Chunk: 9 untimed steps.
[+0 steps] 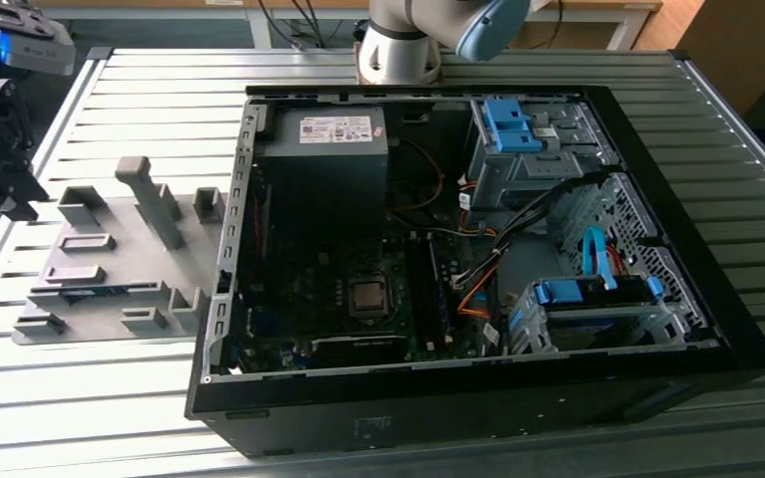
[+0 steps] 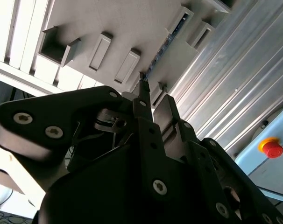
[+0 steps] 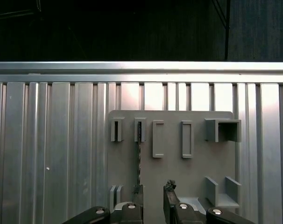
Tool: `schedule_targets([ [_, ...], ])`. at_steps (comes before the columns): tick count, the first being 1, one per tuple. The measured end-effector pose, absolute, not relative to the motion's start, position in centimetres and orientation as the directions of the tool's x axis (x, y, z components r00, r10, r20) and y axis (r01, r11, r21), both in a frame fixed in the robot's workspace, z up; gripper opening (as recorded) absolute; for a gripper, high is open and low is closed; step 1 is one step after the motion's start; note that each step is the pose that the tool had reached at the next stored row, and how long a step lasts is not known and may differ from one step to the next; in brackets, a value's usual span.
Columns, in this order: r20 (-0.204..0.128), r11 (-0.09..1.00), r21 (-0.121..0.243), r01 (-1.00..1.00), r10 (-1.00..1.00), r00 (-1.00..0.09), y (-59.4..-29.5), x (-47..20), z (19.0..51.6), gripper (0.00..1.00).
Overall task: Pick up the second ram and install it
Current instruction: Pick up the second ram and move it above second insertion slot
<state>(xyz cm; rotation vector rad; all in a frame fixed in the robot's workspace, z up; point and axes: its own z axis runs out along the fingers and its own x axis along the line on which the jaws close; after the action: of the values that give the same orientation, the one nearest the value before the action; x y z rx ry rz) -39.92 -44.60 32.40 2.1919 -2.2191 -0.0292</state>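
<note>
The second ram (image 3: 139, 158) stands on edge in a slot of the grey holder plate (image 3: 197, 172), seen as a thin dark line. In the second wrist view it is a blue-green strip (image 2: 162, 44) running away from the fingertips. My gripper (image 3: 153, 190) hovers above the plate at the stick's near end, open, one finger close beside the stick and the other well off to the side. In the exterior view the black gripper (image 1: 13, 199) hangs over the plate's edge on the exterior view's left, where the ram (image 1: 97, 290) lies low on the plate.
The open computer case (image 1: 701, 249) lies on the ribbed metal table (image 1: 91, 418), with motherboard, CPU socket (image 1: 368, 296) and long black slots (image 1: 432, 289) inside. Blue drive cages (image 1: 516, 124) sit at the case's right side in the exterior view. A red stop button (image 2: 272, 148) stands off the table.
</note>
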Motion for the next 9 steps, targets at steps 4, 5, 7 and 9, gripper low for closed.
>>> schedule_targets([
  [4, 0.003, 0.048, 0.028, -0.998, -0.999, -0.048, -44.60, -39.92, 32.04, 0.31],
  [5, 0.003, 0.064, 0.027, -0.998, -0.998, -0.064, -44.60, -39.92, 31.95, 0.31],
  [7, 0.004, 0.075, 0.027, -0.997, -0.997, -0.075, -44.60, -39.92, 31.77, 0.31],
  [9, 0.003, 0.075, 0.027, -0.997, -0.997, -0.075, -44.61, -39.92, 31.55, 0.31],
])
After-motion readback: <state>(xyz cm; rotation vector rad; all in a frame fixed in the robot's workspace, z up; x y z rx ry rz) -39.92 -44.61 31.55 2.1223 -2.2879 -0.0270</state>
